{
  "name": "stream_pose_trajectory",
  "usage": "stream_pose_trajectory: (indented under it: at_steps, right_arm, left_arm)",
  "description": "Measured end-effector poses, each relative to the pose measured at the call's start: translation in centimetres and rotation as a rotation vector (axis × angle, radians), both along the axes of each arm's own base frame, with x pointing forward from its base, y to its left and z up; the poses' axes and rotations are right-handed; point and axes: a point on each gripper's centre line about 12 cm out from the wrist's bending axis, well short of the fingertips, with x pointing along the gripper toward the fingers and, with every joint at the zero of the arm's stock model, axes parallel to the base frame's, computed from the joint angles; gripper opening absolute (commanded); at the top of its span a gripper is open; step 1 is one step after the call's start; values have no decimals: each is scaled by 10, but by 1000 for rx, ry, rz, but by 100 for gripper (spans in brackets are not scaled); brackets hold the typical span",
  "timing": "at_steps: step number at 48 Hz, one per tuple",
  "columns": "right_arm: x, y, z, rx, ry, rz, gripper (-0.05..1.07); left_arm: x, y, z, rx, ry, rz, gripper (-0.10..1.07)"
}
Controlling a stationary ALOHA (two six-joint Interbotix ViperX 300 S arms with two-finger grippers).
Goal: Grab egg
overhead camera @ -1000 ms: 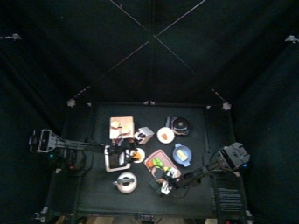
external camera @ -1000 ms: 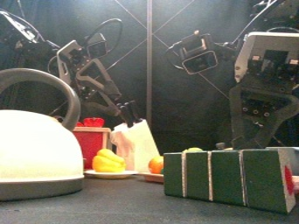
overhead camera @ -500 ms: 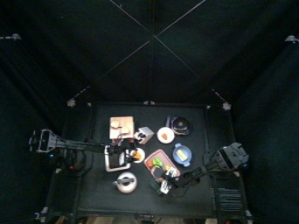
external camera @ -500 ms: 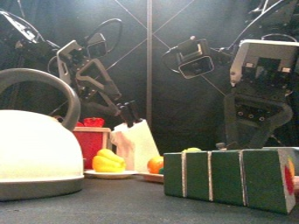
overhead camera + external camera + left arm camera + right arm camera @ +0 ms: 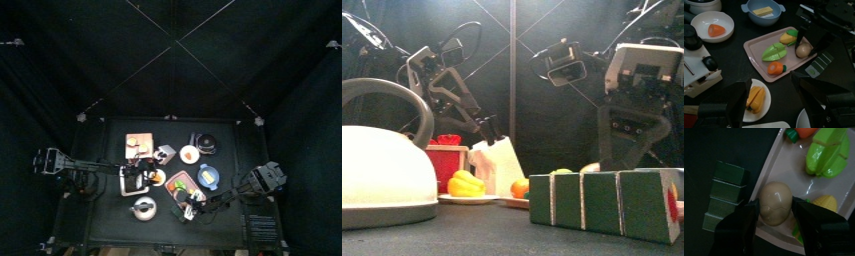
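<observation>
The pale egg (image 5: 775,203) lies at the edge of the pink tray (image 5: 785,165), next to a green leaf and a piece of corn. My right gripper (image 5: 775,209) has a jaw pressed against each side of the egg. In the left wrist view the egg (image 5: 804,50) shows on the tray (image 5: 756,47) under the right arm. In the front view a pale bit of it (image 5: 591,167) peeks over the green blocks. My left gripper (image 5: 774,100) is open and empty, hovering beside the tray above a plate.
A row of dark green blocks (image 5: 725,193) stands just beside the tray. A white kettle (image 5: 382,170) stands at the front left. A white bowl (image 5: 714,26), a blue bowl (image 5: 763,9) and a plate with yellow food (image 5: 756,95) surround the tray.
The right arm has shifted slightly over the tray. A pale bit of egg now shows above the green blocks in the front view. The left arm has not moved.
</observation>
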Motion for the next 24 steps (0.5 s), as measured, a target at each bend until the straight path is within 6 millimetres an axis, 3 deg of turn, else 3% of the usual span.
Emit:
stream_pose_trajectory:
  at_steps: [24]
  right_arm:
    - [-3,-38,14,-9,-27,-87,78]
  left_arm:
    - [0,-1,0,1,0,-3,96]
